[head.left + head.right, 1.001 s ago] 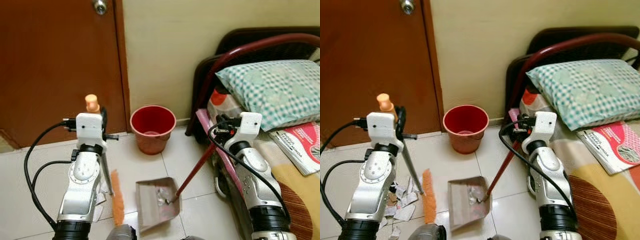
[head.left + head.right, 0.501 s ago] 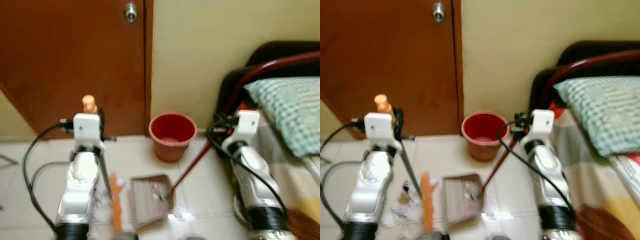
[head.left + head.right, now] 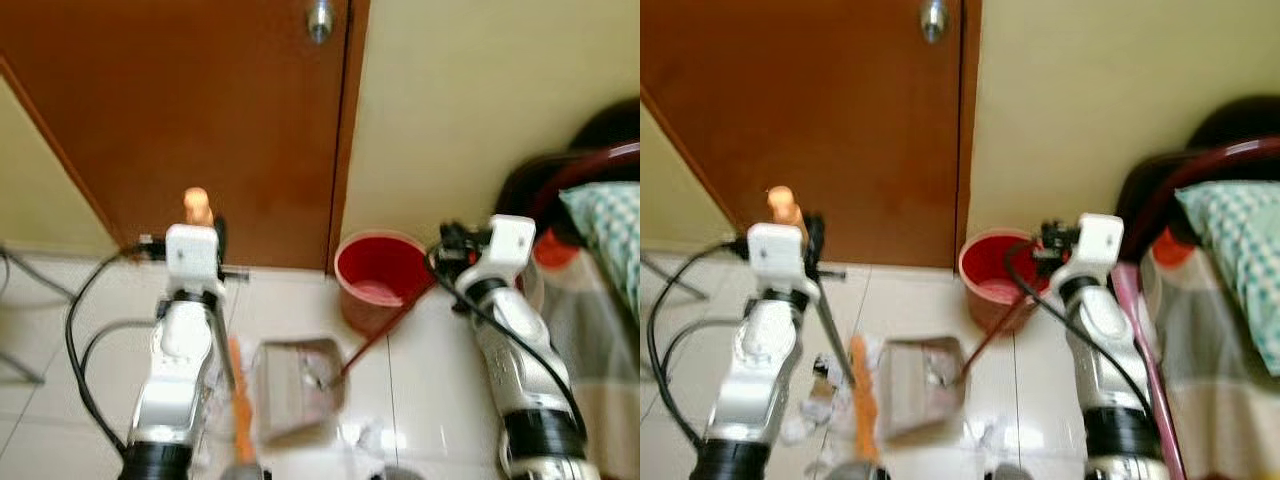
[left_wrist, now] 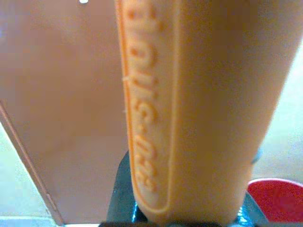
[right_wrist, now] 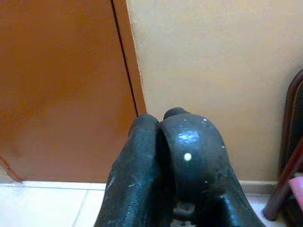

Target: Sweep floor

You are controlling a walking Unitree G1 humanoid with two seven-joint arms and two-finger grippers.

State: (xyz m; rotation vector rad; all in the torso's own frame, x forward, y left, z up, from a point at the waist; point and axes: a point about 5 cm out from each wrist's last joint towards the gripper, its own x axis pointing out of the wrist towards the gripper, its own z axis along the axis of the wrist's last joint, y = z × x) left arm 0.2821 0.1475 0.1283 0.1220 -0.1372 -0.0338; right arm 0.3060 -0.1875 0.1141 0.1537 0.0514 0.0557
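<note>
Broom (image 3: 236, 385): light, stiff; my left end effector (image 3: 205, 238) clamped high on handle; right end effector (image 3: 1055, 243) clamped on dustpan (image 3: 292, 388) handle.

1. My left gripper (image 3: 208, 268) clamps the broom (image 3: 232, 380), its orange handle tip above the wrist, orange bristles on the tiled floor (image 3: 430, 360).
2. My right gripper (image 3: 447, 255) holds the red-handled dustpan (image 3: 295, 385), which is beside the bristles.
3. A red bucket (image 3: 375, 275) stands by the brown door (image 3: 200, 120).
</note>
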